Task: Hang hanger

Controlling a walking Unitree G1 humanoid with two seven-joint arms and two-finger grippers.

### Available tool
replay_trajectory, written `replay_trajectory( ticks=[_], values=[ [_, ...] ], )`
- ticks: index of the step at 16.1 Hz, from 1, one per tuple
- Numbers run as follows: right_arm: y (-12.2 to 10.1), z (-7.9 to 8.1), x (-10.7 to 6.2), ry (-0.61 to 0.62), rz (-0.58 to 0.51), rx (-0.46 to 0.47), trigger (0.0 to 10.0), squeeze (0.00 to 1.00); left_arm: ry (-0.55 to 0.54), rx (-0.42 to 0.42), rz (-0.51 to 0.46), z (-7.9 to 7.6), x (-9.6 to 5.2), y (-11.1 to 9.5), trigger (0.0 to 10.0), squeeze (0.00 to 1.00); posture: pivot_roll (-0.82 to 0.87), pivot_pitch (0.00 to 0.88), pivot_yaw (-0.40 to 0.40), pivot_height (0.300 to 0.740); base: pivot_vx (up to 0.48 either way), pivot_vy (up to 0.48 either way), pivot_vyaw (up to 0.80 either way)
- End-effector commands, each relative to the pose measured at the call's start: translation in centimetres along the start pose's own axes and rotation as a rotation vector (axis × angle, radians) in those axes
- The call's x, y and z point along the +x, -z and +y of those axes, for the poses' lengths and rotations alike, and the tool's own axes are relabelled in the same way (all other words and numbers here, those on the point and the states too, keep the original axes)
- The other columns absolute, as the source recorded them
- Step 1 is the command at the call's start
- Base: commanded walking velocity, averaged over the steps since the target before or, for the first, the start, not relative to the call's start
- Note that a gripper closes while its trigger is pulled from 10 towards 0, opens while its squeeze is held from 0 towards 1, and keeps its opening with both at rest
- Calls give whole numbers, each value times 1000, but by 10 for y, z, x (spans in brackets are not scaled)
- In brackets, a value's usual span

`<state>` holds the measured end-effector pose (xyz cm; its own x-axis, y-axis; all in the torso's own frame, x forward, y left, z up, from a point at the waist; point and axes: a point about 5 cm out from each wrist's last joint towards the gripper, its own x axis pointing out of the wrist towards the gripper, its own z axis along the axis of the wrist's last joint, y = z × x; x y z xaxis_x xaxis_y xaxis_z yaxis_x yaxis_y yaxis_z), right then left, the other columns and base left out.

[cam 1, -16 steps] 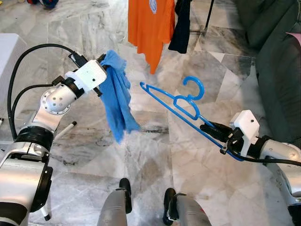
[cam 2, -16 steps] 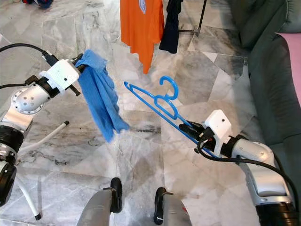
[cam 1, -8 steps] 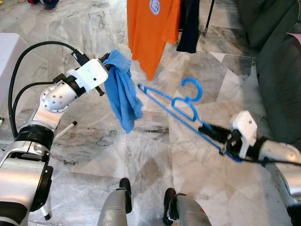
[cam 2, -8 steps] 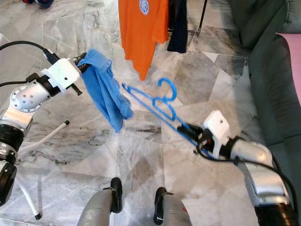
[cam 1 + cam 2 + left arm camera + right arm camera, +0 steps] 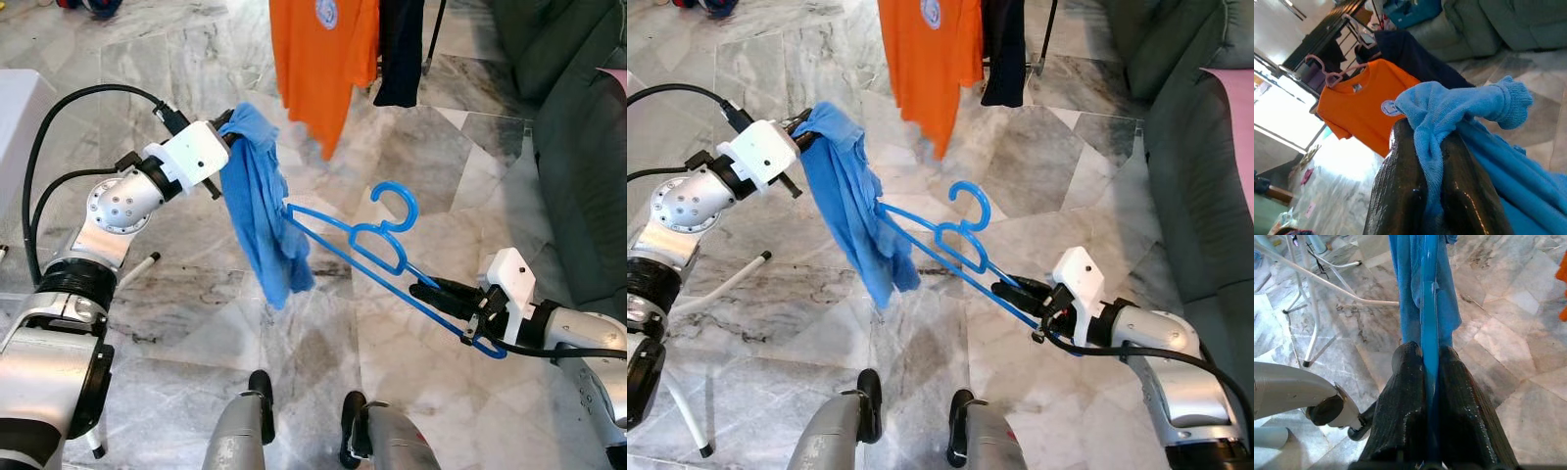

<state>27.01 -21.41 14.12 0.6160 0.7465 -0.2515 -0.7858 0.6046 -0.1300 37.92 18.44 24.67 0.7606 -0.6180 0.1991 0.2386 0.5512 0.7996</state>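
A blue plastic hanger (image 5: 377,250) is held out over the marble floor by my right gripper (image 5: 431,290), which is shut on its upper sloping arm. Its far tip reaches into a blue garment (image 5: 260,211) hanging from my left gripper (image 5: 223,137), shut on the cloth's top. In the left wrist view the blue garment (image 5: 1459,112) is bunched between the black fingers (image 5: 1400,191). In the right wrist view the hanger (image 5: 1428,308) runs straight ahead into the garment (image 5: 1408,289).
An orange T-shirt (image 5: 318,59) and a dark garment (image 5: 402,49) hang on a rack at the back. A dark grey sofa (image 5: 578,127) stands on the right. A white stand leg (image 5: 715,289) lies low on the left. My own feet (image 5: 304,416) show below.
The right gripper has pushed the hanger to the left, and its tip now enters the blue garment. The garment has swung back to hang lower.
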Motion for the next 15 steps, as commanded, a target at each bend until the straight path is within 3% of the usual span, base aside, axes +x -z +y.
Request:
replay_trajectory(
  ticks=[1, 11, 15],
  values=[
    [1, 3, -1, -22, 4, 9, 10000, 0, -19, 20, -43, 9, 2, -8, 10000, 0, 57, 349, 40, 740, 0, 0, 0],
    [-1, 3, 19, -75, -29, 39, 10000, 0, -9, -15, -125, 2, 7, -20, 10000, 0, 73, 353, 42, 740, 0, 0, 0],
    [2, -1, 15, -58, -18, 37, 10000, 0, -21, -20, -126, 6, 4, -20, 10000, 0, 74, 355, 38, 740, 0, 0, 0]
  ],
)
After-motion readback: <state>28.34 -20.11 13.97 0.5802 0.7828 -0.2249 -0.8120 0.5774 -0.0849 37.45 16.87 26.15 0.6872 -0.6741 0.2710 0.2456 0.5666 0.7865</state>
